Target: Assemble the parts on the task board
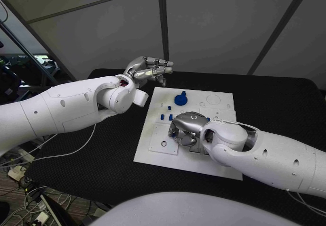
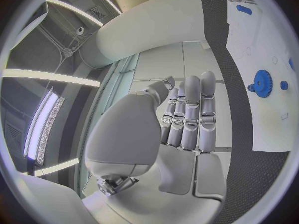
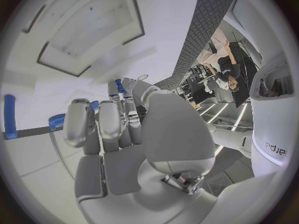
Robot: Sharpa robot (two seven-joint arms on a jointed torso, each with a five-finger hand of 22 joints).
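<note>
Head view. Counter [image 1: 272,101]: black, matte, finely textured. Task board [image 1: 155,141]: flat white rectangular plate at the counter's middle, long axis running from 12 to 6 o'clock and tilted slightly toward 5, with shallow round and slotted recesses. Blue gear [image 1: 181,100]: toothed disc with a raised hub, standing on the board toward 12 o'clock. Small blue pegs [image 1: 169,108]: short upright cylinders, just below the gear toward 7 o'clock. Left hand [image 1: 148,69]: silver, metallic, raised off the board's 11 o'clock corner, fingers straight and close together, holding nothing. Right hand [image 1: 184,128]: silver, domed back uppermost, held above the board's centre; fingers curled downward, whether they hold a part cannot be told.

Left wrist view. Left hand [image 2: 181,129]: pale smooth palm, fingers [image 2: 190,109] extended side by side, nothing between them. Task board [image 2: 274,119]: white edge on the dark woven counter. Blue gear [image 2: 262,82]: round, toothed rim, lying flat on the board.

Right wrist view. Right hand [image 3: 118,134]: fingers [image 3: 79,122] bent toward the white board. A blue peg [image 3: 119,86] shows at the fingertips; contact cannot be told. Blue bar [image 3: 10,115]: elongated, rounded ends. Blue gear [image 3: 57,120]: part of the toothed rim beside the fingers.
</note>
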